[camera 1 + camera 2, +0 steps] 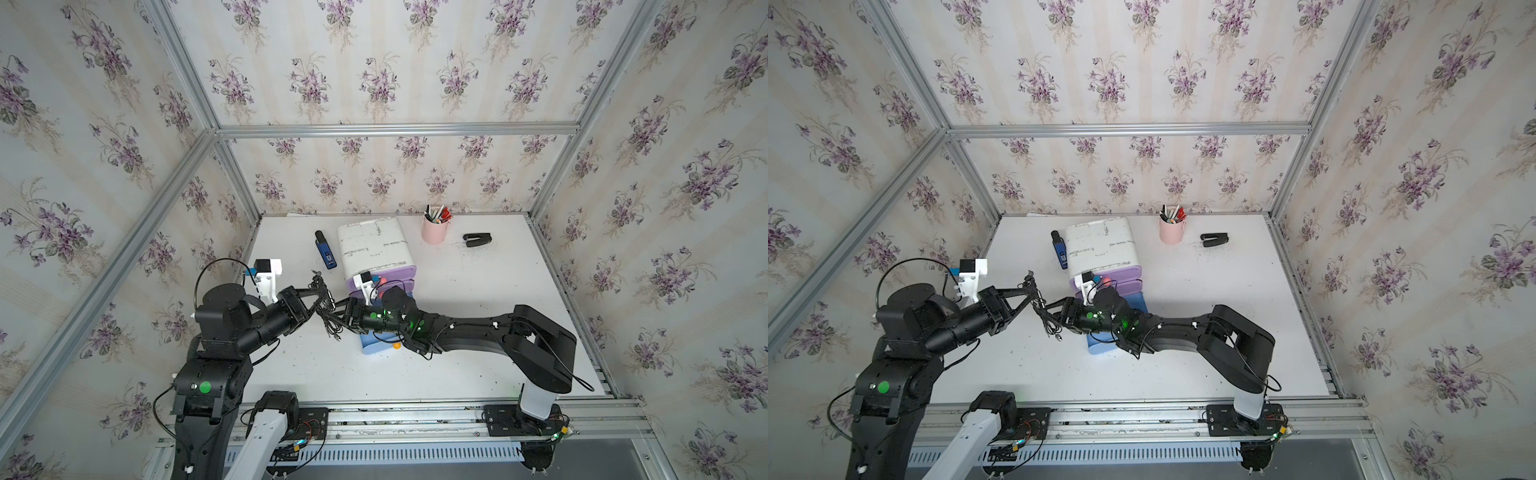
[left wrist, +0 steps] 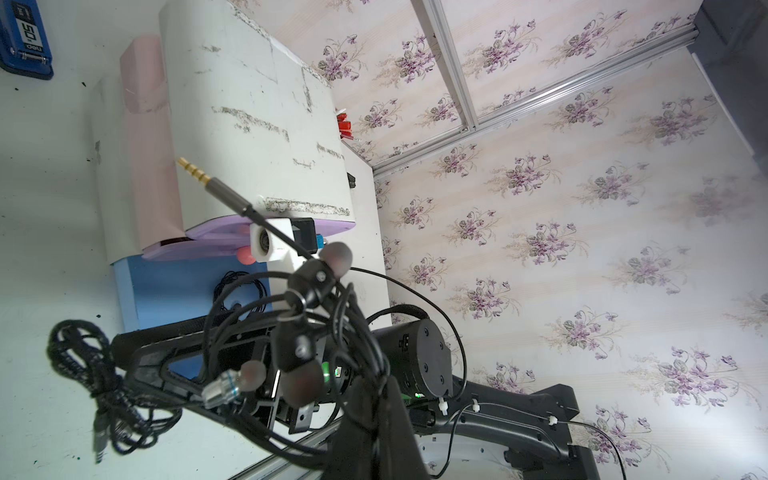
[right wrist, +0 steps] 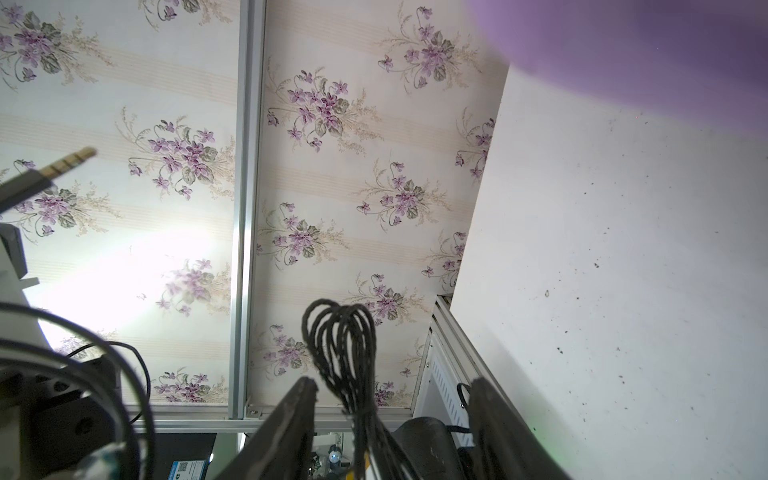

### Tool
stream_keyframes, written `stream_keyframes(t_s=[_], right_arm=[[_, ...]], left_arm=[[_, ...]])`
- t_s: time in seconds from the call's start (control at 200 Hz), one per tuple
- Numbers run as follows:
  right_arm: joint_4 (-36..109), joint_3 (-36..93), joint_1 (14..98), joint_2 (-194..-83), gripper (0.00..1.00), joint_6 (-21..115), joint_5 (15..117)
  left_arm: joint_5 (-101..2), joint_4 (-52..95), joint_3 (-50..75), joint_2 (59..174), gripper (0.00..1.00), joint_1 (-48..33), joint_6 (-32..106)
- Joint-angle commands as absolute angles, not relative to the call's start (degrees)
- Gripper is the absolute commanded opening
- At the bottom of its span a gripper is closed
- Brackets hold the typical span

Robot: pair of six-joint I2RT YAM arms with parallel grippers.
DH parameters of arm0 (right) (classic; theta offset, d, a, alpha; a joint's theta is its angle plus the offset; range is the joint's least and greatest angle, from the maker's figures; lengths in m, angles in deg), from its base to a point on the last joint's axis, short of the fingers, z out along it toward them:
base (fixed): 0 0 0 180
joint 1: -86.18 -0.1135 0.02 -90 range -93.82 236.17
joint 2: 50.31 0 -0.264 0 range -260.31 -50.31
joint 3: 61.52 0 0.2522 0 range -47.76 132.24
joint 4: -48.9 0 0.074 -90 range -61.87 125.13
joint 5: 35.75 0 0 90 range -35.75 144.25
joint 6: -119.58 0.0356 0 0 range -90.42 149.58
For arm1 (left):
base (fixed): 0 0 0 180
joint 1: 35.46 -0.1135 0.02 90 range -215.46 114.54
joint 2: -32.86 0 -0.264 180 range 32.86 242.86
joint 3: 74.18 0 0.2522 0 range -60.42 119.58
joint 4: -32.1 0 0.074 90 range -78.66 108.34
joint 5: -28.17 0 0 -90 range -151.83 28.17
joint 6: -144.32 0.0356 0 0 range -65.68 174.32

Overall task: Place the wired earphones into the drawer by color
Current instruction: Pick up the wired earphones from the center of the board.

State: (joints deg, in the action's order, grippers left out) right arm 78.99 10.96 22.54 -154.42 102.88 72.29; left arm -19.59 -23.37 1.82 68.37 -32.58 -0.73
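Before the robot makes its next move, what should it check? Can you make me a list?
1. Left end effector shut on the black earphones: ok.
2. Right end effector gripping the braided bundle: not ok, jaws open around it.
3. Blue drawer pulled open: ok.
4. Black earphones untangled: not ok, one knotted clump.
5. Way into the blue drawer free: not ok, right arm sits over it.

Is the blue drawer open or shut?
Open. The blue drawer sticks out past the purple drawers, and black earphones lie inside.
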Motion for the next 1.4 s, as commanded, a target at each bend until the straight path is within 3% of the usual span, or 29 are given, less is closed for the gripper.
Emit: stream_keyframes(t_s=[0.0,0.764,1.394], right_arm=[[80.78,10.98,22.56,-154.76,0.62,102.52,74.53],[89.63,8.17,22.21,-156.57,0.43,105.96,79.21],[87.37,8.13,22.37,-156.08,0.09,105.34,79.99]], left_arm=[[-19.03,-21.99,1.87,68.37,0.02,-32.67,-0.31],[-19.33,-21.74,1.61,70.04,0.02,-32.65,1.41],[-20.92,-21.06,2.07,71.75,0.02,-32.65,2.86]])
